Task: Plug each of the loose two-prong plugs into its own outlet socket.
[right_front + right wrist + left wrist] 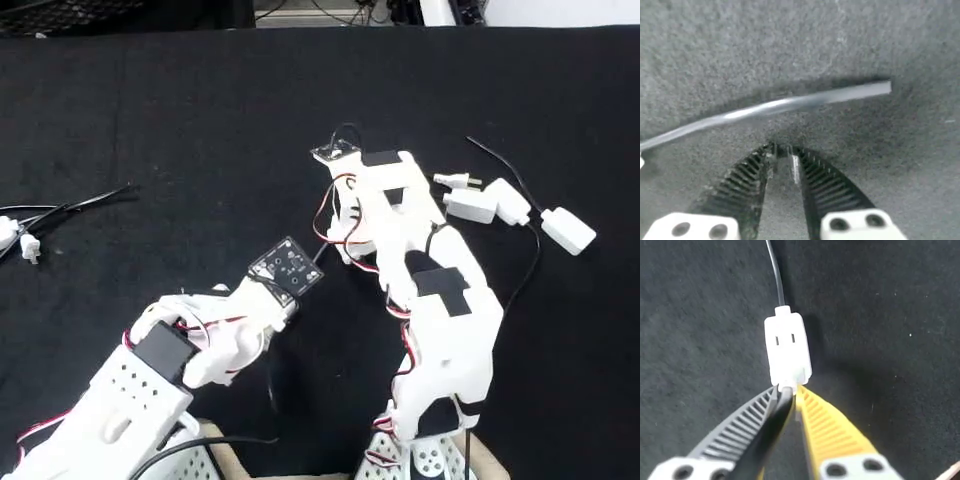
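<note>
A white outlet socket (787, 347) with two slots is held up above the black cloth, its black cable running away from it. My left gripper (788, 388) is shut on a small white plug (791, 381) at the socket's near end, and the plug's black cable trails back between the fingers. My right gripper (782, 150) sits low over the cloth with its tips together; a thin pale sliver shows between the fingers (815, 175). A cable (780, 106) with a cut end lies just beyond it. More white sockets (500, 205) and a loose plug (455, 180) lie at the right.
Two loose plugs with black cables (25, 243) lie at the table's far left edge. Another white block (567, 230) on a black cable rests at the far right. The arms' wrists (288, 265) stand close together mid-table.
</note>
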`<state>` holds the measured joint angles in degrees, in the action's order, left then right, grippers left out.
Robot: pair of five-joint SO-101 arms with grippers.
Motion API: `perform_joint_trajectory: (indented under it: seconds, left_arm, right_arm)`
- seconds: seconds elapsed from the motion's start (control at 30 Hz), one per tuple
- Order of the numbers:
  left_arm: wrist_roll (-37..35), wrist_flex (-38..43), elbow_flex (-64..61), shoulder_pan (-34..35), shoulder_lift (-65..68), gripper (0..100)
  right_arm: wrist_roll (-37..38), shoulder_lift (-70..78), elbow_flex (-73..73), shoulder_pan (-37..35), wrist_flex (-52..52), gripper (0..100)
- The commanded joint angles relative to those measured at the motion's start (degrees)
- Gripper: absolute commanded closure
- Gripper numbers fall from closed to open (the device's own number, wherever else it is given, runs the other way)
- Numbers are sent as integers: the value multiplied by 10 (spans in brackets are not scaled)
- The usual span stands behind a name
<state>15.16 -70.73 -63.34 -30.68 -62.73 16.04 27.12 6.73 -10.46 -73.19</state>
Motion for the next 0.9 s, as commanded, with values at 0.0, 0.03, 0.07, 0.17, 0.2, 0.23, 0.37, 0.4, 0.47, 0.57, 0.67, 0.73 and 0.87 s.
perform_joint_trajectory:
  seconds: [0.0, 0.03, 0.07, 0.17, 0.2, 0.23, 0.37, 0.4, 0.47, 0.57, 0.67, 0.73, 0.87]
  left_arm:
    - [0, -11, 2, -7, 2, 973]
    - [0, -11, 1, -7, 2, 973]
    - [0, -11, -1, -7, 2, 973]
    - [0, -6, -10, -7, 2, 973]
    - [0, -6, -11, -7, 2, 973]
    - [0, -6, -11, -13, 3, 973]
    - [-3, -6, -14, -35, 3, 973]
    - [-3, -6, -18, -35, 3, 973]
    - [-3, -5, -28, -35, 3, 973]
    - [-3, 11, -46, -34, 3, 973]
    - [-3, 17, -56, -37, 3, 973]
    - [-3, 15, -59, -37, 3, 973]
    - [-3, 29, -72, -36, 3, 971]
  right_arm:
    - [-8, -4, -1, 13, 29, 930]
    - [-8, -4, -1, 13, 29, 930]
    - [-8, -4, -1, 13, 29, 930]
    - [-8, -4, -1, 13, 29, 930]
    - [-8, -4, -1, 13, 29, 930]
    - [-8, -4, -1, 13, 29, 930]
    - [-8, -4, -1, 13, 29, 930]
    - [-8, -4, -1, 12, 29, 930]
    - [-8, -4, -1, 12, 29, 930]
    - [-8, -4, -1, 12, 29, 930]
    - [-8, -4, -1, 12, 29, 930]
    - [-8, -4, -1, 12, 29, 930]
    - [-8, -4, -1, 12, 29, 930]
